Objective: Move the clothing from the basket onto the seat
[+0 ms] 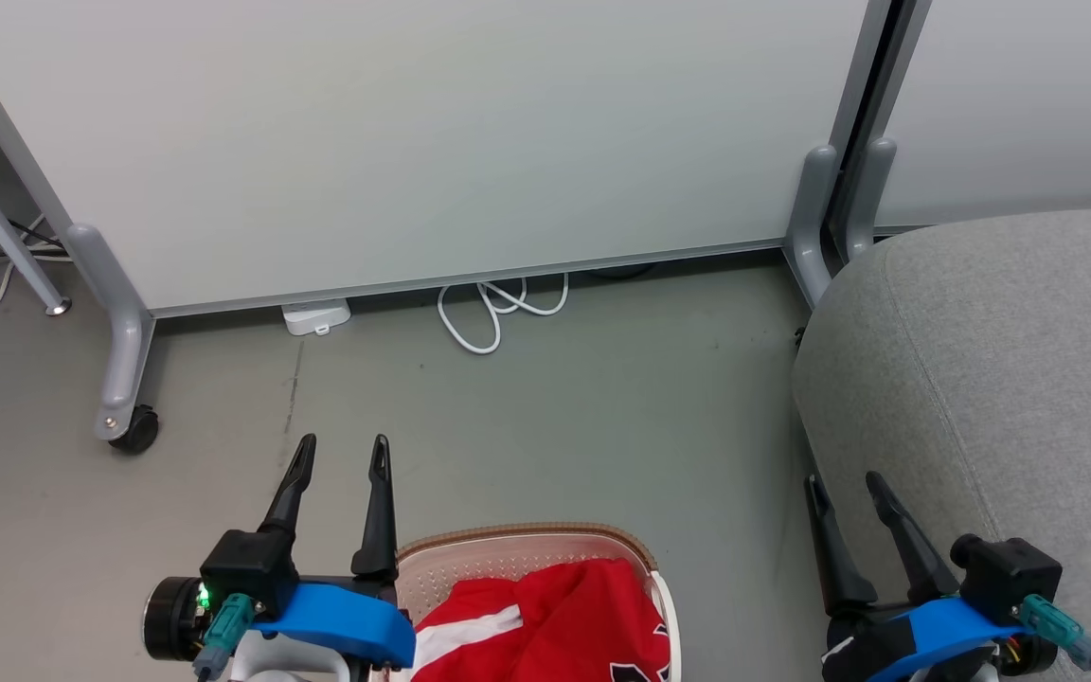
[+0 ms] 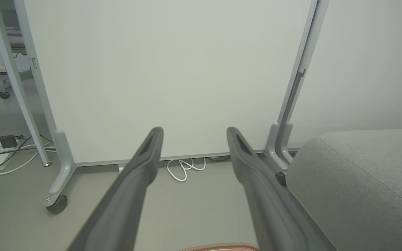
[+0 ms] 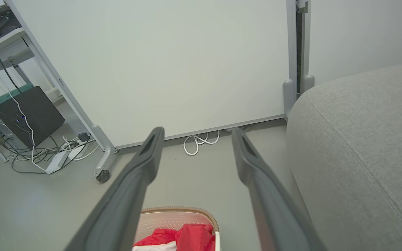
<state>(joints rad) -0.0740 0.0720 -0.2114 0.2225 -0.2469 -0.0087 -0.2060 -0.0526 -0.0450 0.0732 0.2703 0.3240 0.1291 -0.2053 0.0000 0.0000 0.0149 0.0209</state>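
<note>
Lying bunched inside the basket [image 1: 527, 542], the red-and-white clothing [image 1: 564, 616] sits below its brown rim. Just left of the basket, the left claw [image 1: 342, 447] hangs released, fingers apart and empty. Well right of the basket, the right claw [image 1: 844, 481] is spread and empty too, at the near edge of the grey seat [image 1: 1010, 379], which carries nothing.

Clothing [image 1: 555, 616]: red, white-striped, lies crumpled inside cream, brown-rimmed basket [image 1: 527, 532], near centre. Seat [image 1: 1010, 360]: large, grey, stands right of basket, apart.
</note>
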